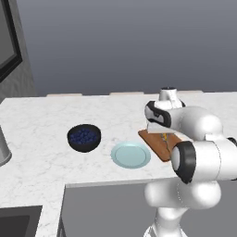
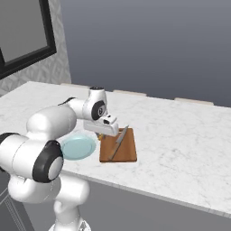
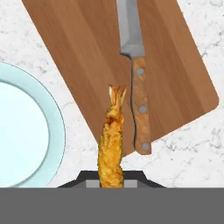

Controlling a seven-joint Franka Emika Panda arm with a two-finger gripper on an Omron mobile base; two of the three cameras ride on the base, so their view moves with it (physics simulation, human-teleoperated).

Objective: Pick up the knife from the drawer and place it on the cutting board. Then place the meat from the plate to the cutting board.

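One piece of meat (image 3: pixel 112 144) held above the cutting board (image 3: pixel 87 57).
Gripper (image 3: pixel 112 183) is clamped on the meat's lower end, hanging over the board's edge nearest the plate (image 3: pixel 39 144). The knife (image 3: pixel 136 74) lies flat on the board, its wooden handle just beside the meat. Both board and plate sit near the bench (image 2: pixel 180 131) front edge, with a dark bowl (image 1: pixel 84 137) of berries beyond the plate.

Matt wooden cutting board (image 3: pixel 87 57), veined marble counter (image 2: pixel 180 131) — crusty, rough meat (image 3: pixel 112 144).
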